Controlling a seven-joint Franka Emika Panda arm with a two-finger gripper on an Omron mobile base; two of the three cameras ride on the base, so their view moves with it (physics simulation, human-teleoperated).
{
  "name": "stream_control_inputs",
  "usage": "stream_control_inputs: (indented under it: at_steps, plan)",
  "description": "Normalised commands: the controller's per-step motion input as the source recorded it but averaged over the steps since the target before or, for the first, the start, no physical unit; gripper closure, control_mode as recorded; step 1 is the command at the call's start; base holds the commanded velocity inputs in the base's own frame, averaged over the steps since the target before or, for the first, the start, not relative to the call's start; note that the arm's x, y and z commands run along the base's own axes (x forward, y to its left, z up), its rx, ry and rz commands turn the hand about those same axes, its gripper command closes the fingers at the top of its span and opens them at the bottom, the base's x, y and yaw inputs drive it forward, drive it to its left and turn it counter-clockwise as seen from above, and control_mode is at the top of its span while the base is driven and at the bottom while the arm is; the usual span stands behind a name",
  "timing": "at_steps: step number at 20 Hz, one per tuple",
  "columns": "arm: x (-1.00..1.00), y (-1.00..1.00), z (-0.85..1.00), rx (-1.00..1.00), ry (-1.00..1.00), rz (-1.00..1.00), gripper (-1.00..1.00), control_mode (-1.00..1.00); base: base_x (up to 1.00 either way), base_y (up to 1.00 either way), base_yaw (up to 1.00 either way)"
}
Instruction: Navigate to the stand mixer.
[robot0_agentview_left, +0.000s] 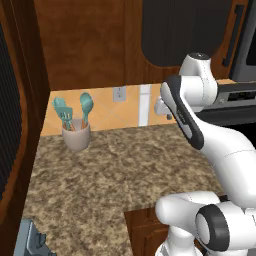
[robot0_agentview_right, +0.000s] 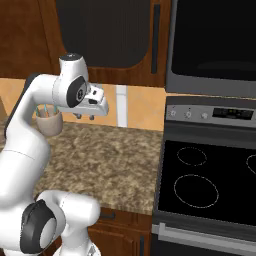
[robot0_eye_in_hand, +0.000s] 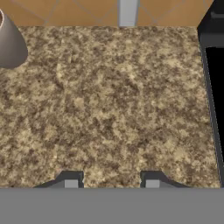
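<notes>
A grey, angular object is cut off at the lower left corner of the left base view; whether it is the stand mixer cannot be told. The gripper hangs wide apart and empty over the speckled granite table. A beige utensil holder with teal utensils stands by the orange tiled wall; a black glass stove adjoins.
</notes>
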Motion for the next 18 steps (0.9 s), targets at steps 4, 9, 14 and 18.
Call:
stream_control_inputs:
  at_steps: [4,9,14,18]
  plan:
    - [0.00,0.00,0.00,0.00,0.00,0.00,-1.00,1.00,-0.27,-0.07,0.00]
    - [0.00,0.00,0.00,0.00,0.00,0.00,-1.00,1.00,-0.58,-0.36,-0.19]
    - [0.00,0.00,0.00,0.00,0.00,0.00,-1.00,1.00,-0.16,-0.18,-0.46]
    - [0.00,0.00,0.00,0.00,0.00,0.00,-1.00,1.00,0.09,-0.06,-0.75]
